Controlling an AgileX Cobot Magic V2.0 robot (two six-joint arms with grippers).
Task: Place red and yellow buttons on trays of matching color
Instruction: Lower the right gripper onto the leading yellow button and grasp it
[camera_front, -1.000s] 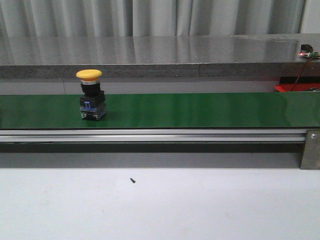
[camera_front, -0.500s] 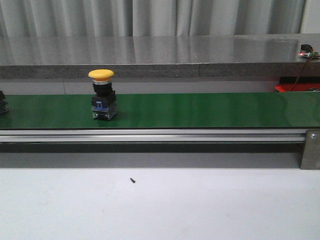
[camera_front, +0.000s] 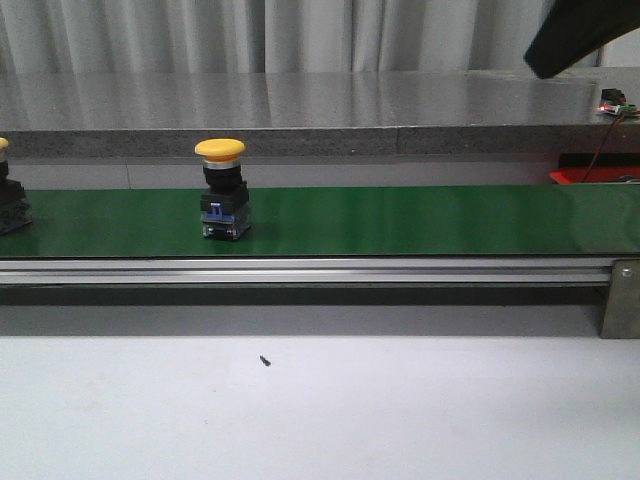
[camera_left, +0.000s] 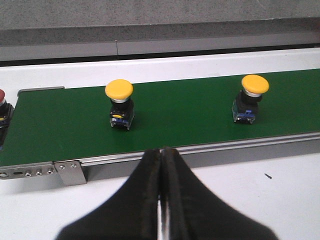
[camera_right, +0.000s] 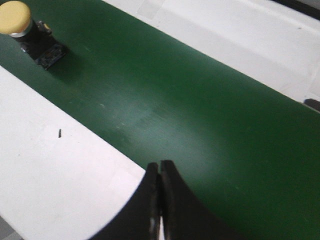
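A yellow button (camera_front: 222, 190) with a black and blue base stands upright on the green belt (camera_front: 420, 220). It also shows in the left wrist view (camera_left: 252, 97) and in the right wrist view (camera_right: 22, 30). A second yellow button (camera_left: 120, 102) follows behind it and is cut by the left edge of the front view (camera_front: 8, 205). A red button (camera_left: 2, 102) peeks in at the belt's start. My left gripper (camera_left: 162, 151) is shut and empty, over the white table before the belt rail. My right gripper (camera_right: 160, 164) is shut and empty at the belt's near edge. No tray is clearly visible.
An aluminium rail (camera_front: 300, 270) runs along the belt's front, with a metal bracket (camera_front: 620, 298) at its right end. A grey stone ledge (camera_front: 300, 110) lies behind the belt. Something red and flat (camera_front: 590, 172) with wires sits far right. A dark arm part (camera_front: 580, 35) hangs top right.
The yellow button has ridden the belt to the right. A second button has come in at the left edge, and a dark arm part has appeared at the top right.
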